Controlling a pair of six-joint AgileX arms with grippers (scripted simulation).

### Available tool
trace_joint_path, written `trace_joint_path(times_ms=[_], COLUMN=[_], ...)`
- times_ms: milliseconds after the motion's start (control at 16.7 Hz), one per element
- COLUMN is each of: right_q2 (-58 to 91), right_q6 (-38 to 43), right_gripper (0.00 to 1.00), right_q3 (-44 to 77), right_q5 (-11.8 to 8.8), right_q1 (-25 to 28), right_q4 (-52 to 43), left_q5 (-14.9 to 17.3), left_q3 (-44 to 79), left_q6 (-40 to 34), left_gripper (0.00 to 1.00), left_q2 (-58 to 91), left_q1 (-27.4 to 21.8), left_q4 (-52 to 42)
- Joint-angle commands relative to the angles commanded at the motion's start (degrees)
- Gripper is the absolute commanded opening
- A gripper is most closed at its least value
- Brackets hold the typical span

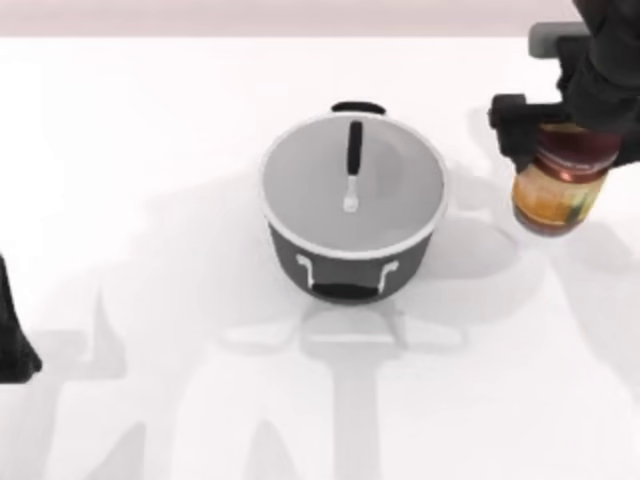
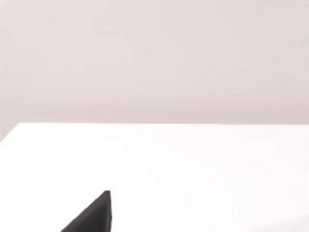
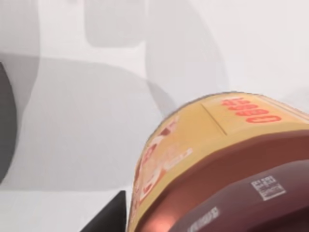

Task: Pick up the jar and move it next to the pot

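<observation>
Right end effector (image 1: pixel 553 132), closed around the lid end of the jar (image 1: pixel 557 190), holds it tilted above the counter (image 1: pixel 150 150) right of the pot (image 1: pixel 352 215), likely for lowering alongside; left arm sits parked far left.

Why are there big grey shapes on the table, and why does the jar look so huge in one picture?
Top view: the grey shapes are soft shadows on the table from the pot and the arms. Right wrist view: the camera sits right against the jar, held by the right gripper, so it looks huge in the lower right of the picture. Left wrist view: mostly bare, bright table.
</observation>
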Motion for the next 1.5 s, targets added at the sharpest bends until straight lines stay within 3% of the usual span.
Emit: trace_joint_path(times_ms=[180,1200,1500], right_q2=[-0.3,2.9,2.9], right_q6=[4.3,4.4,4.4], right_gripper=[0.0,0.0,0.38], right_q3=[-1.9,-8.6,-8.6], right_q5=[1.1,1.1,1.1], right_q1=[2.2,2.2,2.2], right_q4=[1.7,11.7,11.7], left_q5=[0.0,0.0,0.0], left_q3=[0.0,0.0,0.0], left_q6=[0.0,0.0,0.0], left_gripper=[1.0,1.0,1.0], left_q2=[0.0,0.0,0.0], left_q1=[0.0,0.0,0.0], left_q4=[0.0,0.0,0.0])
